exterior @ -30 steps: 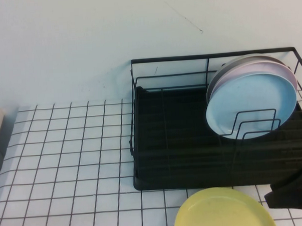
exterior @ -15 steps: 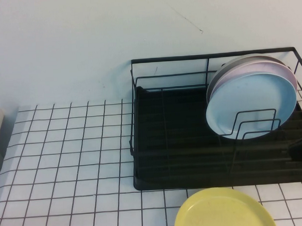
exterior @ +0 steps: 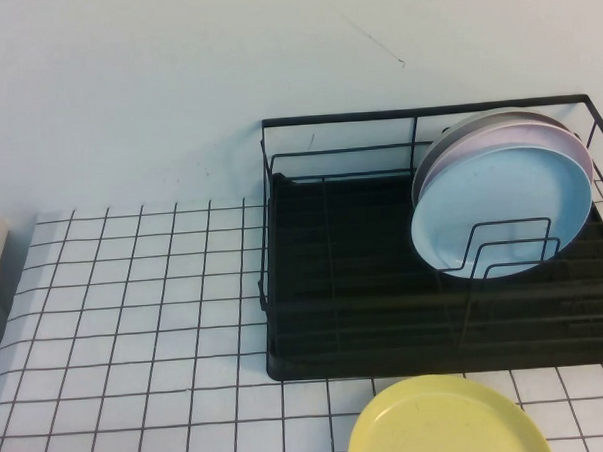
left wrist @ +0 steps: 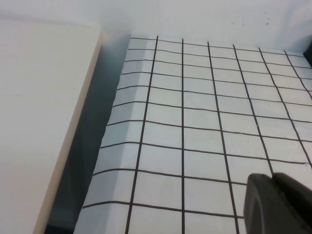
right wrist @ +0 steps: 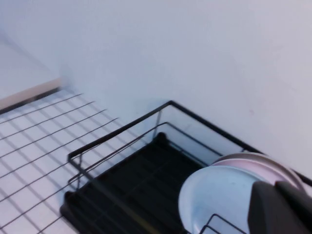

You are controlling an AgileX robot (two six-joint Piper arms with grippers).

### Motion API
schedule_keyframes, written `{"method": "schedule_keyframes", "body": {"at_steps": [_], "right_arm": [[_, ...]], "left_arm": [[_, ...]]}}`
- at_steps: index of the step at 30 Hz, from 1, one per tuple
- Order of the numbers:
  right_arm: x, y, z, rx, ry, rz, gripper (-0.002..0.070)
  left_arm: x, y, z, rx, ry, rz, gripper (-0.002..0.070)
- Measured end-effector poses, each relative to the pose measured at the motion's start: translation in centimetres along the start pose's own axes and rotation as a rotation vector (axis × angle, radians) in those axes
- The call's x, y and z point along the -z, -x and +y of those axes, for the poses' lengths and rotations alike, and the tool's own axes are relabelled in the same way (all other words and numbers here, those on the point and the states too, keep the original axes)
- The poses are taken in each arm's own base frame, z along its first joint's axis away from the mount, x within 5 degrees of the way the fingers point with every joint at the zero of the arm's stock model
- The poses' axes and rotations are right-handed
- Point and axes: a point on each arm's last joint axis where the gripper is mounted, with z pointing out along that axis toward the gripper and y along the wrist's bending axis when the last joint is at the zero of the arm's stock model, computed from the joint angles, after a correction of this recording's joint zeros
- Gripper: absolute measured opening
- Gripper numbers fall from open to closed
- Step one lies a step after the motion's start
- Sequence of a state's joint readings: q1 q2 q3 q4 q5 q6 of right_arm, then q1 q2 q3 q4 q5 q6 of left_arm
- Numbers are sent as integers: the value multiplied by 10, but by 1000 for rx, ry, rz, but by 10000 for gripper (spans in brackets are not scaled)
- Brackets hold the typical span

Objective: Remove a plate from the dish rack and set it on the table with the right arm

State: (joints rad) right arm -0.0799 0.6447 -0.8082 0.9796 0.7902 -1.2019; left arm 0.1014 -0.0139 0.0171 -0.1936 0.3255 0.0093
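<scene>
Right fingers [right wrist: 282, 209] above dish rack [exterior: 365, 313] — yellow plate [exterior: 445, 425] on table [exterior: 134, 293].

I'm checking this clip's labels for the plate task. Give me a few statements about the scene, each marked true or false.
1. The yellow plate lies flat on the table, in front of the dish rack. True.
2. The light blue plate lies flat on the table. False: it stands on edge in the rack, frontmost of the plates there.
3. The right gripper grips the yellow plate. False: it is absent from the high view and holds nothing visible.
4. The left gripper is above bare gridded table. True.
5. The rack's left part holds no plates. True.
</scene>
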Motion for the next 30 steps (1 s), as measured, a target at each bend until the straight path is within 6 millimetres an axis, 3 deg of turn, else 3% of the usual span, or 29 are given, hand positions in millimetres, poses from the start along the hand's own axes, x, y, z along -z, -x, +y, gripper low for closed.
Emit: {"method": "schedule_keyframes", "body": {"at_steps": [3, 8, 13, 20, 30], "right_arm": [[9, -12, 5, -28, -91, -29, 0], [3, -46, 14, -140, -87, -4, -1], [2, -50, 5, -136, -189, -32, -1], [9, -44, -16, 6, -443, -94, -1], [14, -92, -17, -33, -646, -63, -1]], "left_arm": [[0, 0, 0, 0, 0, 0, -3], [0, 0, 0, 0, 0, 0, -3], [0, 0, 0, 0, 0, 0, -3], [0, 0, 0, 0, 0, 0, -3], [0, 0, 0, 0, 0, 0, -3]]}}
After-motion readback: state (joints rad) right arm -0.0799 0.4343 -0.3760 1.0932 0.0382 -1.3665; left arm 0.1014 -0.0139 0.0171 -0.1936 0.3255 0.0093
